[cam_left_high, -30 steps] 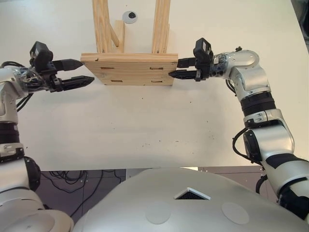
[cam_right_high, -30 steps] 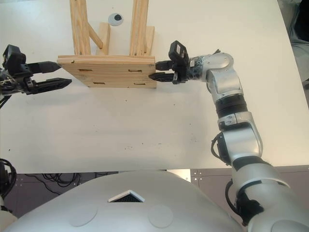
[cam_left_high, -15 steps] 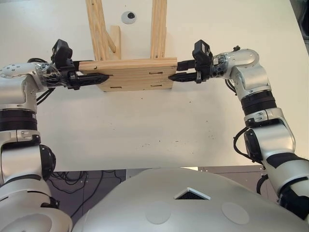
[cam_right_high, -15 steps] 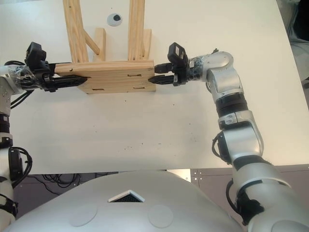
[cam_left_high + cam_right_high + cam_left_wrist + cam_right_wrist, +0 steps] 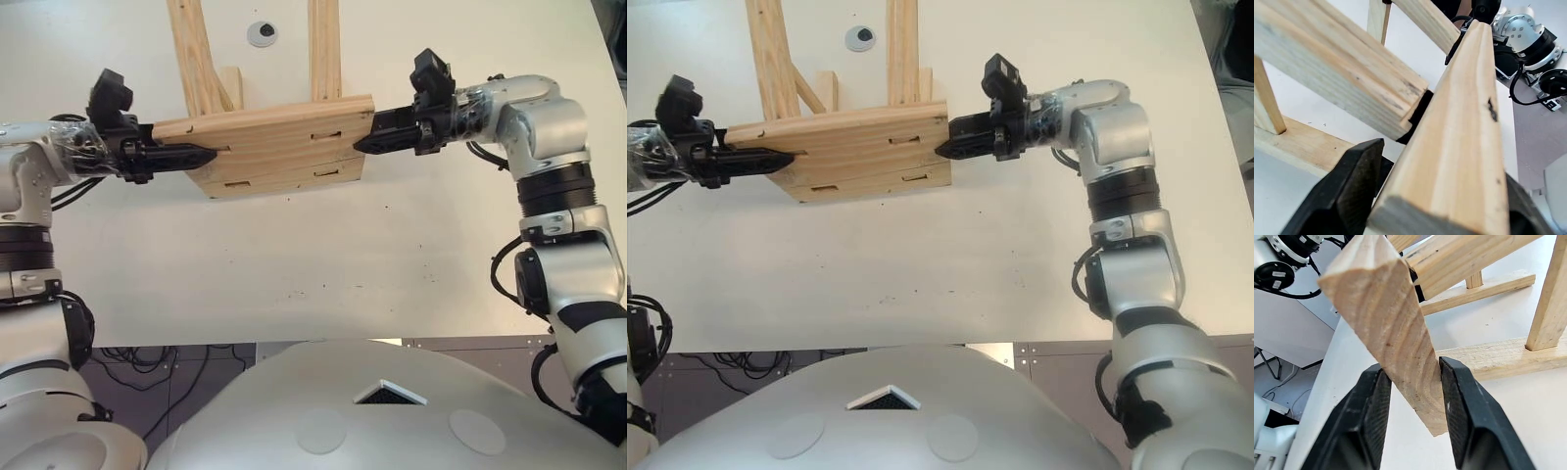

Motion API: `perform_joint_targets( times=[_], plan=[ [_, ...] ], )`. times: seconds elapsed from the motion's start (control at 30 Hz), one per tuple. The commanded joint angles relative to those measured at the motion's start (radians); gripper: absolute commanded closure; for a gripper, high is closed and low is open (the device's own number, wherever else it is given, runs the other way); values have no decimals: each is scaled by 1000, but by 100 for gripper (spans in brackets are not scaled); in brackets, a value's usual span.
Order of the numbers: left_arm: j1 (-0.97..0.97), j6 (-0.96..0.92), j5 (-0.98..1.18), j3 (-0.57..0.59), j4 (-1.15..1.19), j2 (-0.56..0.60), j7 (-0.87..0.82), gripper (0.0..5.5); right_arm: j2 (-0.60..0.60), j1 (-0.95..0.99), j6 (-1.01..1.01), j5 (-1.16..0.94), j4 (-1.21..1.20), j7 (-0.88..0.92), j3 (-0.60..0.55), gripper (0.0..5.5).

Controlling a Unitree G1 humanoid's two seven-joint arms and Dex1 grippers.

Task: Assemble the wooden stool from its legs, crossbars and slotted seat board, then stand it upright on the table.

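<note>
The assembled wooden stool lies tipped on the white table (image 5: 294,245), its slotted seat board (image 5: 279,147) facing me and its legs (image 5: 196,54) running away toward the far edge. My left gripper (image 5: 196,155) is shut on the seat board's left edge. My right gripper (image 5: 370,132) is shut on its right edge. The board is held between them, the right side higher than the left. The left wrist view shows the board's edge (image 5: 1459,132) between black fingers (image 5: 1356,181). In the right wrist view both pads (image 5: 1374,416) press the board's end (image 5: 1396,338).
A small round white-and-dark disc (image 5: 262,33) lies on the table beyond the seat, between the legs. A short wooden piece (image 5: 232,83) stands behind the seat's left part. The table's front edge (image 5: 294,341) runs near me, with cables on the floor below.
The left gripper moved in from the left and closed on the seat board's left edge. Both grippers have since raised the board, tilting its right side up.
</note>
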State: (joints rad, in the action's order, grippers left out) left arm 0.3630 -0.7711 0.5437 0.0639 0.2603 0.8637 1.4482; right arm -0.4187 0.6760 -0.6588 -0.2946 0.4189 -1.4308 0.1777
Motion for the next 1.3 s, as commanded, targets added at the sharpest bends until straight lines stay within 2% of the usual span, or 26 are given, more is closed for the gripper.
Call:
perform_joint_targets(
  times=[0.03,0.17,0.33,0.43,0.53,0.8,1.0,1.03,1.23,1.3],
  plan=[
    [78,-448,125,51,17,22,-118,316,-61,-59,-530,-296,-141,-71,-82,406],
    [304,-664,126,157,169,-48,-282,326,-50,-51,-798,-467,-238,-16,-268,406],
    [519,-791,25,313,418,-102,-502,329,28,-1,-934,-502,-227,110,-417,413],
    [617,-716,11,436,660,-116,-742,333,89,93,-948,-485,-108,239,-561,413],
    [640,-570,89,527,818,-136,-971,334,130,155,-905,-445,5,375,-659,413],
    [686,-158,280,624,987,-310,-1321,354,163,220,-671,-382,275,637,-741,416],
    [686,-63,298,642,1010,-334,-1376,354,170,249,-498,-341,442,737,-726,416],
    [685,-44,298,645,1012,-340,-1382,320,170,252,-487,-340,460,739,-719,379],
    [706,136,307,677,1042,-395,-1431,220,154,267,-443,-344,521,738,-690,266],
    [709,160,293,672,1054,-409,-1440,216,147,265,-438,-346,527,734,-678,234]
  ],
)
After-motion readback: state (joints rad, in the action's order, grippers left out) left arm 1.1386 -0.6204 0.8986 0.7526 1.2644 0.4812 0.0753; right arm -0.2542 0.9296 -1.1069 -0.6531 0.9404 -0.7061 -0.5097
